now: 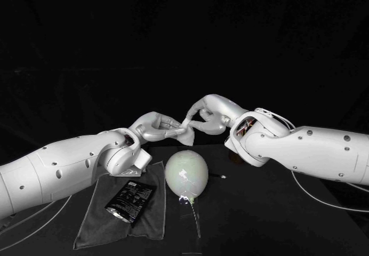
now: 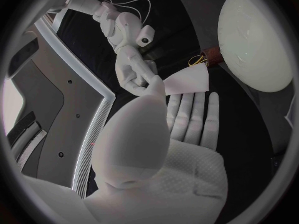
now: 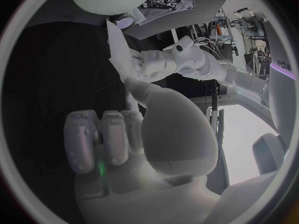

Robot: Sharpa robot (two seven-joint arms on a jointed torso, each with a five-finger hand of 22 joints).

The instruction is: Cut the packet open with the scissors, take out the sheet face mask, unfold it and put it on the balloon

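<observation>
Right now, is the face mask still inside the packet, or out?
Out: left hand and right hand hold the mask aloft; the packet lies on the cloth.

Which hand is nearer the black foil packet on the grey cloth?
Left. The left hand hangs beyond the black foil packet; the right hand hangs beyond the pale oval balloon, farther off.

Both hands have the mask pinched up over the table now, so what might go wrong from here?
1. The left hand and right hand pinch the sheet mask as a small folded piece; pulling it open may tear it or slip it from one hand.
2. The balloon is taped to the table below them; laying the mask on it may pull it loose.
</observation>
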